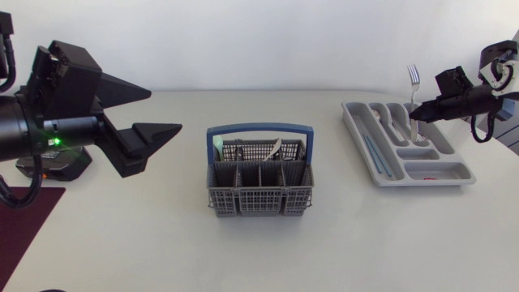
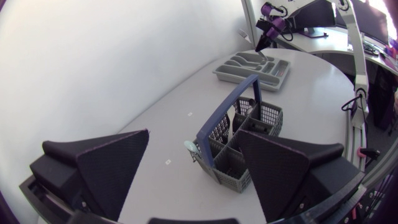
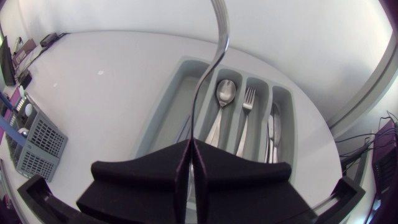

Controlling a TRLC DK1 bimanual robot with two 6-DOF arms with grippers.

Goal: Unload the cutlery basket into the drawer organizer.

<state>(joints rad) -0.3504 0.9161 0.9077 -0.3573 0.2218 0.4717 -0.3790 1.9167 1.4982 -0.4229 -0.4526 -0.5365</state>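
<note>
Spoon (image 3: 225, 92) in organizer (image 3: 166, 109), basket (image 1: 259, 201) well apart

Grey basket (image 1: 259, 201), grid-mesh walls, blue handle (image 1: 259, 129). Pale grey tray (image 1: 422, 182) with shiny silver cutlery (image 3: 225, 93) and thin light-blue pieces (image 1: 375, 154). Silver fork (image 1: 413, 85). Plain white table (image 1: 162, 235). Matte black jaws. Dark red mat (image 1: 24, 215). Small green light (image 1: 55, 141).

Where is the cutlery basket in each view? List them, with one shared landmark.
Head view: cutlery basket at table centre.
Left wrist view: cutlery basket just ahead of left gripper.
Right wrist view: cutlery basket beside right gripper, partly cut off.
Shared landmark: drawer organizer, in all three.
</note>
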